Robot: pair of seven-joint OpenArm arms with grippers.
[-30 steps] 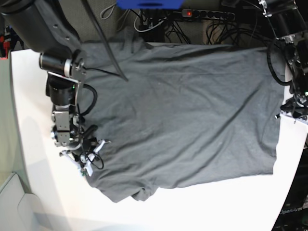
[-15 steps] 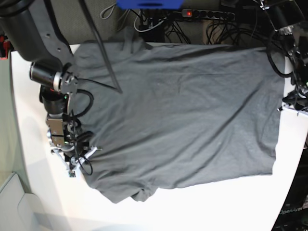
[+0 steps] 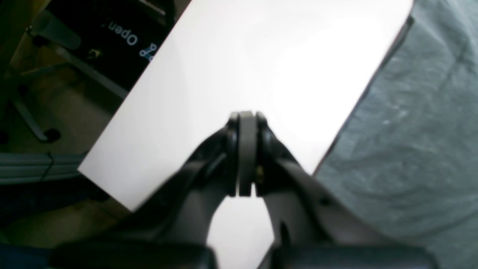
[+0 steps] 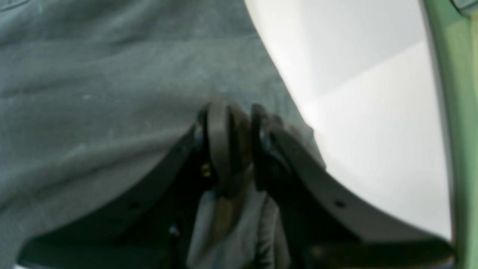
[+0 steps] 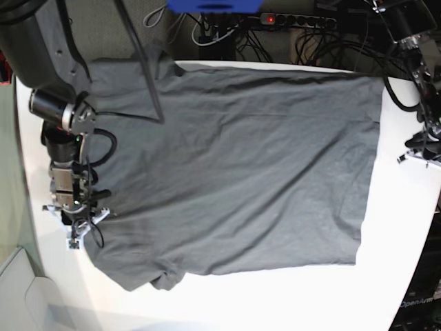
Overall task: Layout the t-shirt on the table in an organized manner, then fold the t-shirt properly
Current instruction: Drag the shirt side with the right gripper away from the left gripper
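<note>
The dark grey t-shirt (image 5: pixel 234 165) lies spread flat on the white table (image 5: pixel 403 234), its hem towards the right of the base view and a sleeve bunched at the lower left. My right gripper (image 5: pixel 77 233) is part open on the shirt's left edge. The right wrist view shows my right gripper (image 4: pixel 233 112) with cloth (image 4: pixel 112 74) pinched and bunched between the jaws. My left gripper (image 5: pixel 417 153) is shut and empty over bare table, right of the hem. In the left wrist view my left gripper (image 3: pixel 245 117) has its pads together, and the shirt (image 3: pixel 410 149) lies to its right.
A power strip (image 5: pixel 296 19) and tangled cables lie behind the table's far edge, beside a blue object (image 5: pixel 213 5). A black frame with an OpenArm label (image 5: pixel 417 303) stands at the lower right. The table edge and the floor (image 3: pixel 37 112) show in the left wrist view.
My right gripper has pulled the shirt towards the left of the base view. The hem has slid away from my left gripper, which has stayed near the right edge.
</note>
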